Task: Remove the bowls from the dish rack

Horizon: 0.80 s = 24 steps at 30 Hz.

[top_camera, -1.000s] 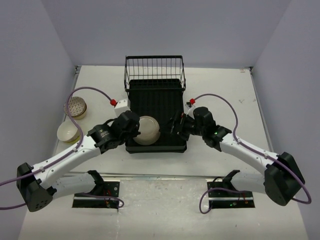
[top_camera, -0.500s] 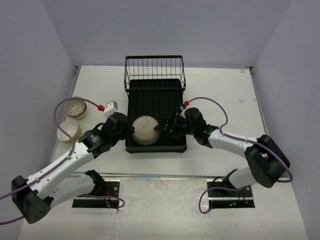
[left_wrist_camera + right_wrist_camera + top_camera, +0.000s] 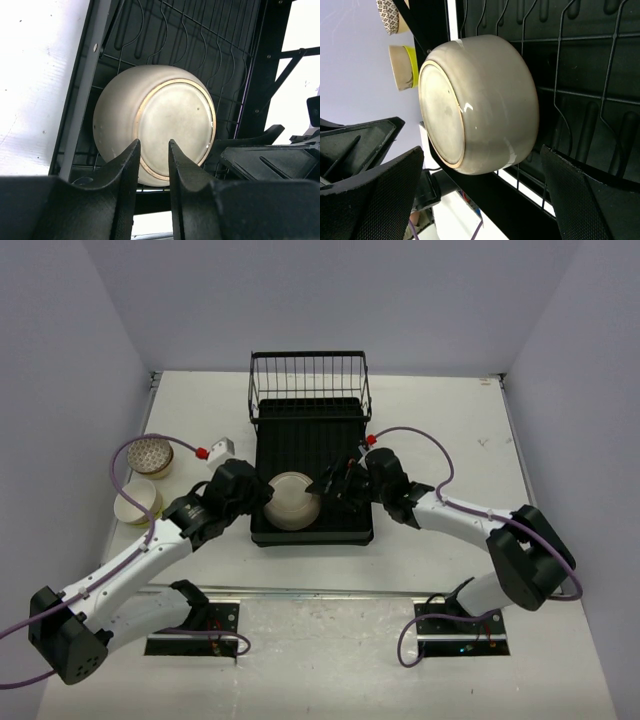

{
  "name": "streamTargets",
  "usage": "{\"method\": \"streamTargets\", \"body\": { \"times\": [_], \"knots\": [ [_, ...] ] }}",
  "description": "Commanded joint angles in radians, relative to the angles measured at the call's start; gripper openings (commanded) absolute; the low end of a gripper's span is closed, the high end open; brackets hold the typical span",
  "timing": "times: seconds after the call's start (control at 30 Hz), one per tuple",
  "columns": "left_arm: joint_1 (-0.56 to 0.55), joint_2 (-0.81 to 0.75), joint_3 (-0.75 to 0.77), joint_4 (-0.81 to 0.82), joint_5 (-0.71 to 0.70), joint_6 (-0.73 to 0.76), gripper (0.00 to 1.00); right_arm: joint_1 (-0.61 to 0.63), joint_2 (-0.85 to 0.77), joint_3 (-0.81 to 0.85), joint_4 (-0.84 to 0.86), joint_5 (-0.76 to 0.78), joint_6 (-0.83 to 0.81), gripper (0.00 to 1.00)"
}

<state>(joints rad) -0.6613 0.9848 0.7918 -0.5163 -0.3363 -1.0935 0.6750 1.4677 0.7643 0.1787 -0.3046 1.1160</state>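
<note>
Top view: cream bowl (image 3: 292, 502) sits base-up at the near end of the dish rack (image 3: 310, 435), between left gripper (image 3: 262, 493) and right gripper (image 3: 328, 483).
Left wrist: jaws narrowly parted, gripping nothing; bowl just beyond.
Right wrist: jaws spread wide, empty; bowl ahead between them.

The top external view looks steeply down from high behind the near edge of the table (image 3: 450, 420), taking in the whole dish rack (image 3: 310, 435) from afar. Both wrist views sit close at the rack's near end, facing one cream bowl (image 3: 155, 120) from opposite sides.
</note>
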Motion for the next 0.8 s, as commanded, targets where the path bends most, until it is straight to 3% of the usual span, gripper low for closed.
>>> {"method": "streamTargets", "body": {
  "times": [0.0,0.33,0.77],
  "knots": [
    [0.015,-0.014,-0.002,0.027,-0.017,-0.017,0.30,0.003,0.014,0.049,-0.024,0.038,-0.028,0.99],
    [0.038,-0.005,-0.011,0.016,-0.017,-0.008,0.21,0.011,0.072,0.079,-0.042,0.047,-0.024,0.99],
    [0.066,0.032,-0.017,0.044,0.020,0.026,0.21,0.024,0.128,0.141,-0.051,0.061,-0.038,0.99]
  ]
}}
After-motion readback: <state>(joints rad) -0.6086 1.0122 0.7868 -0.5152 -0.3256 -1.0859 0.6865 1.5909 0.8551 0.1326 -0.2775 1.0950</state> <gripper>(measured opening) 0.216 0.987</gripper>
